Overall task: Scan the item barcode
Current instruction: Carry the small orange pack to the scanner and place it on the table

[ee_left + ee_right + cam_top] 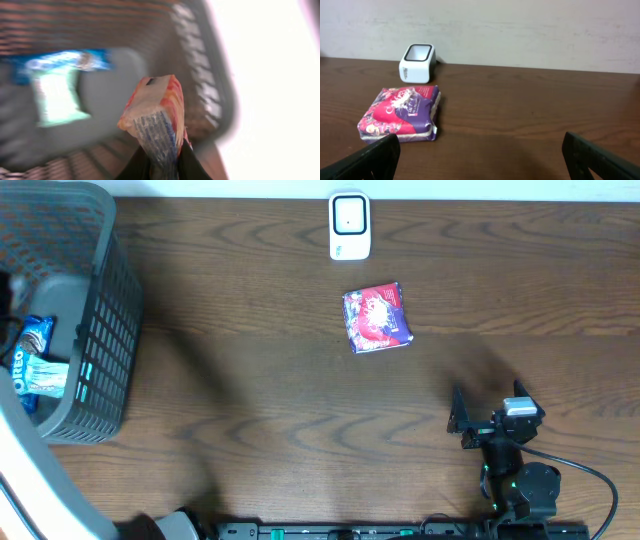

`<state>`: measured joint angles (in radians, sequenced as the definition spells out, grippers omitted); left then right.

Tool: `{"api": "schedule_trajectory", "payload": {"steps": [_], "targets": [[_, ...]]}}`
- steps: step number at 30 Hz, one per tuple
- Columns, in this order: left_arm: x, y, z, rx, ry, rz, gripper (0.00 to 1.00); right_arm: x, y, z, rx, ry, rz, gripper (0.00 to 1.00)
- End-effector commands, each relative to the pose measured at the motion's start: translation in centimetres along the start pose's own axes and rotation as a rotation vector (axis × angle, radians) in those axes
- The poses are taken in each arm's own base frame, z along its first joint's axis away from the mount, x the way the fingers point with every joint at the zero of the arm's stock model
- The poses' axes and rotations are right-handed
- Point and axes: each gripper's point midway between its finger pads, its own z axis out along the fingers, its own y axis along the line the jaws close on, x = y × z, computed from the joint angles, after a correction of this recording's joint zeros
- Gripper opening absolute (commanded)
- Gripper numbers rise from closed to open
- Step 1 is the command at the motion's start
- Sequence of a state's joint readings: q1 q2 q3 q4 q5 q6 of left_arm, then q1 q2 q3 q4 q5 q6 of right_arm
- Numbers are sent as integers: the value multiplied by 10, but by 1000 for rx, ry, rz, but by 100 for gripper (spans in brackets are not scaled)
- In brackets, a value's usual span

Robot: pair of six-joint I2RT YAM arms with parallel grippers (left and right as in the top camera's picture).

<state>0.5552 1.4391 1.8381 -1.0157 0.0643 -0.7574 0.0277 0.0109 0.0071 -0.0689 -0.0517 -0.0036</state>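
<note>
Left gripper [163, 162] is pinched on an orange-and-white packet [157, 107] over the basket [202, 85], so the pick-up step is in hand. Right gripper [480, 161] rests spread. Next, the packet's barcode must face the scanner [349, 225].

Scanner [349, 225] behind packet [377, 318] mid-table; basket [105, 330] far left.
</note>
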Motion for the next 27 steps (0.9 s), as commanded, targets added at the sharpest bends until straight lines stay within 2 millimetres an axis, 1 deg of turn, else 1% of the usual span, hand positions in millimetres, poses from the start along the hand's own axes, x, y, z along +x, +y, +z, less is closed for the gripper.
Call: {"api": "schedule_trajectory", "payload": {"steps": [1, 3, 5, 6, 7, 8, 11, 14, 17, 18, 24, 27], "targets": [[42, -61, -33, 226, 74, 120, 7, 0, 2, 0, -9, 0, 14, 99], [69, -89, -47, 321, 104, 230, 7, 0, 2, 0, -9, 0, 13, 99], [103, -115, -59, 412, 144, 376, 7, 0, 2, 0, -9, 0, 13, 99], [123, -127, -64, 458, 165, 472, 7, 0, 2, 0, -9, 0, 14, 99], [136, -134, -67, 480, 175, 528, 7, 0, 2, 0, -9, 0, 13, 99], [159, -143, -66, 494, 185, 624, 7, 0, 2, 0, -9, 0, 13, 99], [203, -150, -54, 449, 205, 756, 7, 0, 2, 0, -9, 0, 13, 99], [249, -148, -36, 391, 270, 848, 7, 0, 2, 0, -9, 0, 13, 99], [299, -140, -13, 331, 367, 943, 7, 0, 2, 0, -9, 0, 14, 99], [318, -135, -3, 305, 402, 975, 7, 0, 2, 0, -9, 0, 14, 99], [407, -105, 46, 177, 551, 1124, 7, 0, 2, 0, -9, 0, 14, 99], [444, -88, 64, 125, 604, 1180, 7, 0, 2, 0, -9, 0, 14, 99]]}}
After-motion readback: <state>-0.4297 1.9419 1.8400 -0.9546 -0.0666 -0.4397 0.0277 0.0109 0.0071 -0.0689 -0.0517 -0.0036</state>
